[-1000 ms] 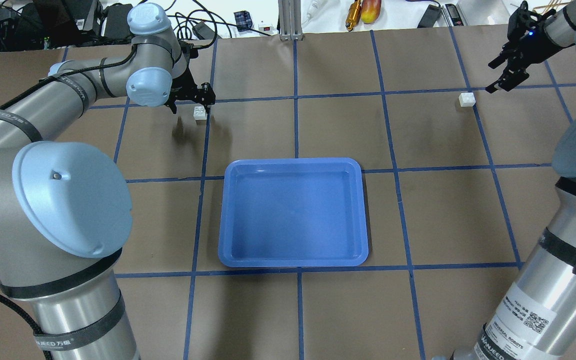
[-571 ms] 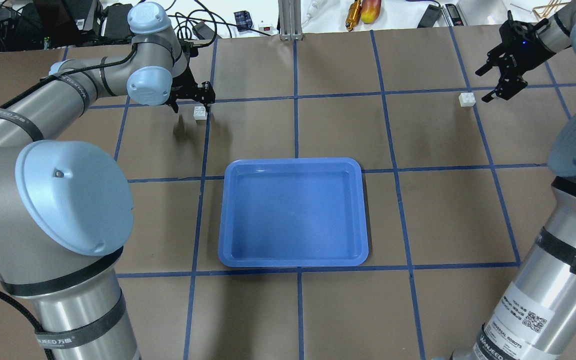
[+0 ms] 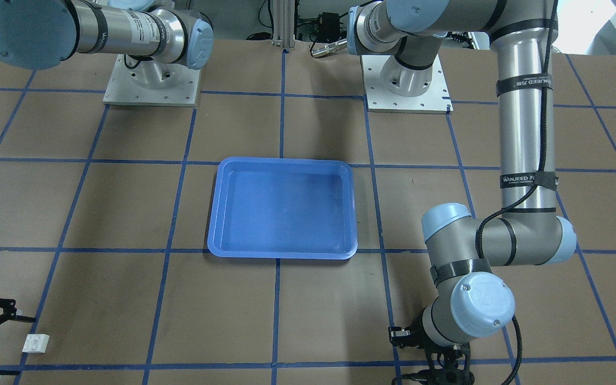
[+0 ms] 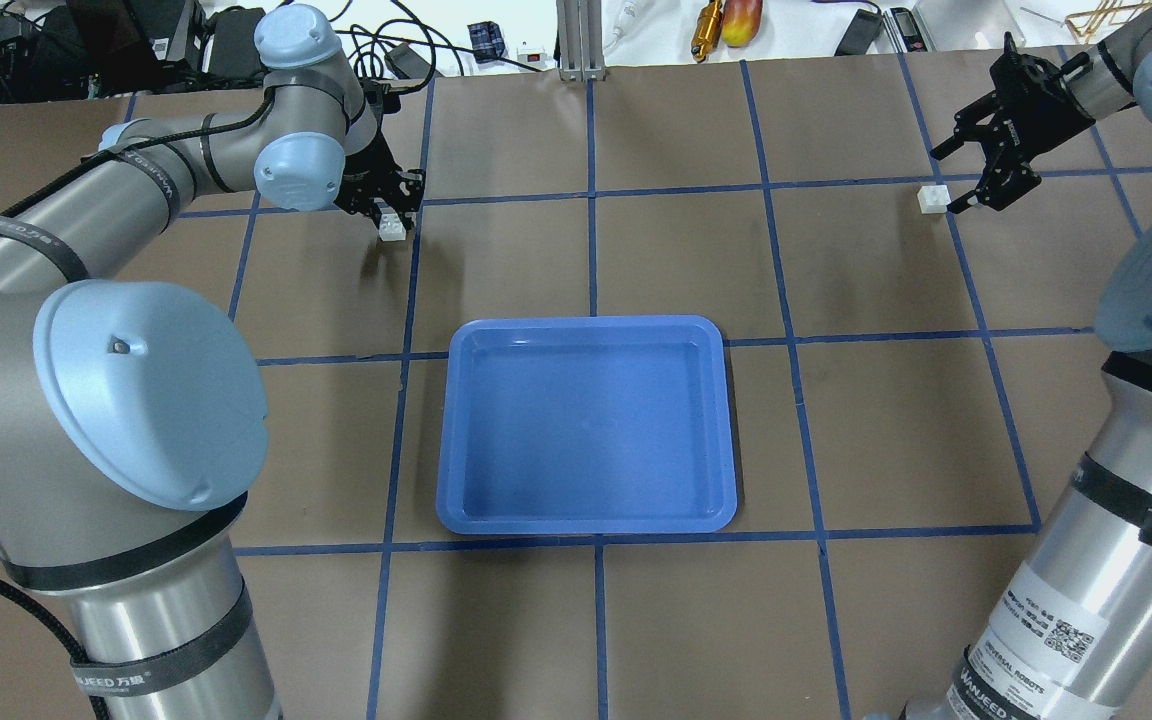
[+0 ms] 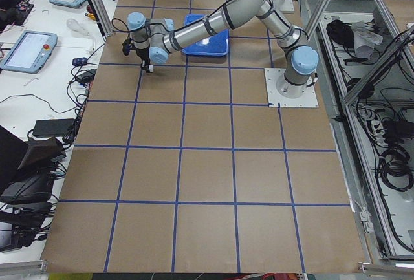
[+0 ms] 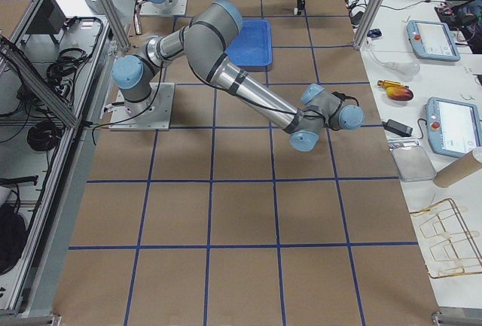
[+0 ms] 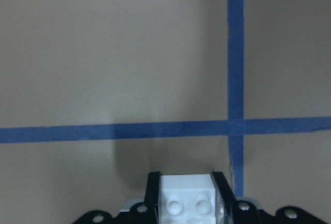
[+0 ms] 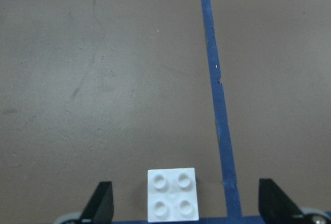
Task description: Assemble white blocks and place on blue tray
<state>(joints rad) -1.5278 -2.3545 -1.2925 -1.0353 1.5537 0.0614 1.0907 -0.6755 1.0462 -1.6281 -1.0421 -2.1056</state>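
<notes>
Grips one white block (image 7: 187, 200) between the closed jaws of the left gripper (image 4: 391, 212), at the far left part of the desk (image 4: 896, 430). Spreads the jaws of the right gripper (image 8: 186, 203) wide around the second white block (image 8: 172, 195), studs up on the desk, touching neither finger. Shows the blue tray (image 4: 586, 523) in the middle, well apart from both. Reads "WANJEED" on the black strap (image 3: 524, 179) and "UNIVERSAL ROBOTS" on a label (image 4: 1011, 675).

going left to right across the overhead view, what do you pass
left gripper shut on the left block → blue tray → right block → right gripper, open
</notes>
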